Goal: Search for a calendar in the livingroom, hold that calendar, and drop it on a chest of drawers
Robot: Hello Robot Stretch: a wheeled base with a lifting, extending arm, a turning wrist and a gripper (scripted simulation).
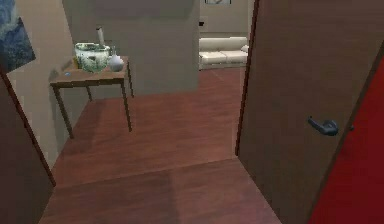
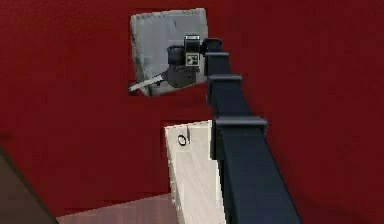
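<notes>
As my arm reaches out sideways: my gripper [image 2: 137, 87] holds a flat grey square slab with a pale edge [image 2: 160, 40], hanging tilted and clear of the floor. I take it for the calendar. How firm my grip is, I cannot tell.
Risk at the slab: it hangs near the plain red wall [image 2: 60, 120]. If I turn, I judge it could scrape there and slip from me.
Risk at the door: the dark brown wooden door [image 1: 290, 90] narrows my way, and my arm could catch it.
Risk at the table: brushing the small wooden side table [image 1: 100, 78] could spill its load.
Count, near: one gripper, one slab, one pale upright panel with a dark ring [image 2: 195, 170].
Count, middle: one door, one curved handle [image 1: 322, 126], one table, one green-patterned bowl [image 1: 93, 57], one small white round thing [image 1: 117, 63].
Count, far: one white sofa [image 1: 222, 50].
</notes>
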